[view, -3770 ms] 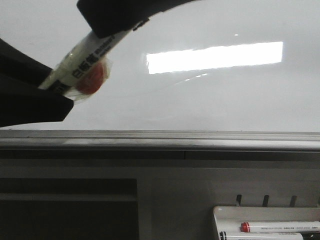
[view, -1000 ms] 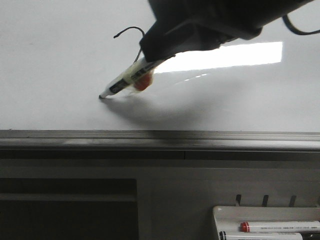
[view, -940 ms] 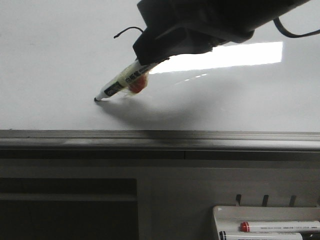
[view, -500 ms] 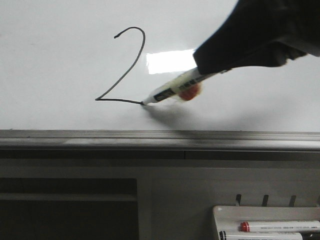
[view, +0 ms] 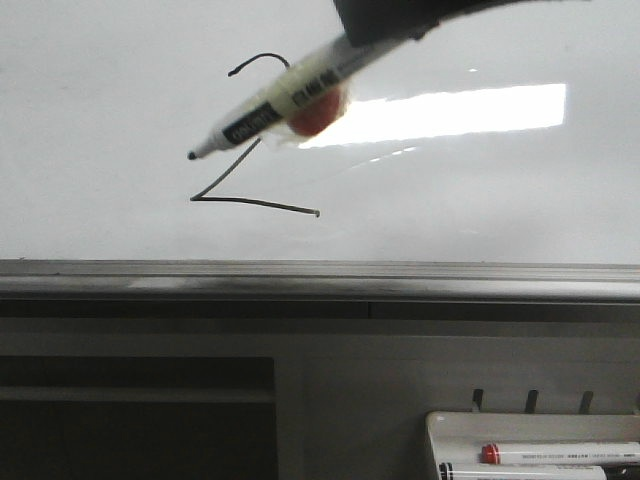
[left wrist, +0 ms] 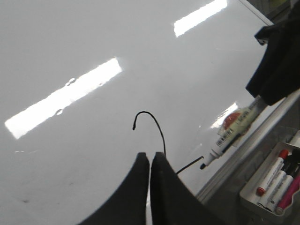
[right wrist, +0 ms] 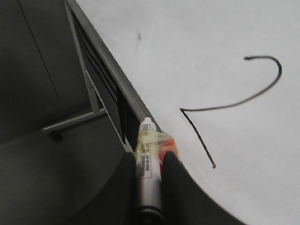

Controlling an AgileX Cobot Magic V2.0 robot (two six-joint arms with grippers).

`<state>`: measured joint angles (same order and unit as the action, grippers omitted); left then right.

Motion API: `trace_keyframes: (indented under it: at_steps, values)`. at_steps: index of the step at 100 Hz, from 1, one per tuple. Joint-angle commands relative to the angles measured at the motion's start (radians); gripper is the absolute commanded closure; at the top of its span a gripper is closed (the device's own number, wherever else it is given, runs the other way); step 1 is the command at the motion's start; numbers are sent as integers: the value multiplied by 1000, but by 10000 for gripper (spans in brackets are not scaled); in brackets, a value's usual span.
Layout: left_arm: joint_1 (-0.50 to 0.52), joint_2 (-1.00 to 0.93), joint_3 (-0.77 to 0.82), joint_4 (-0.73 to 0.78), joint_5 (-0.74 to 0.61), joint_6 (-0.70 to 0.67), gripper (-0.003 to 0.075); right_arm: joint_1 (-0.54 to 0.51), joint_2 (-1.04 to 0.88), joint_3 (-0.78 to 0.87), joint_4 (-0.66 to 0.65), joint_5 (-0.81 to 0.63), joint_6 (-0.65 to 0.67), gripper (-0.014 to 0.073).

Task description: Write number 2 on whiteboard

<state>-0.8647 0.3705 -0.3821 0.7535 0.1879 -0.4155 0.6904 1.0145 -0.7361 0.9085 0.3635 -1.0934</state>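
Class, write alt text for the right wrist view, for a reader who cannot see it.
A finished black number 2 sits on the whiteboard. The right gripper, jaws shut on a marker, holds its tip off the board.

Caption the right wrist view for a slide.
Right claw holds the marker off the whiteboard, the number 2 complete.
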Motion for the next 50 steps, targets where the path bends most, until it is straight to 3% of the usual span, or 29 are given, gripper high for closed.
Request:
trace_keyframes:
  at_steps: [1,9,26,50]
  values:
    - [-5,92,-10,11,-137,-6,721,5,8,-75,-10,5,-4,662]
    - [-5,195,-5,49,-220,-6,635,5,46,-114,-32,80,-4,662]
    - [-5,397,-38,84,-269,-6,321,6,126,-174,-48,178,-4,661]
    - [-5,600,-92,156,-267,-6,302,11,152,-219,-52,194,-4,661]
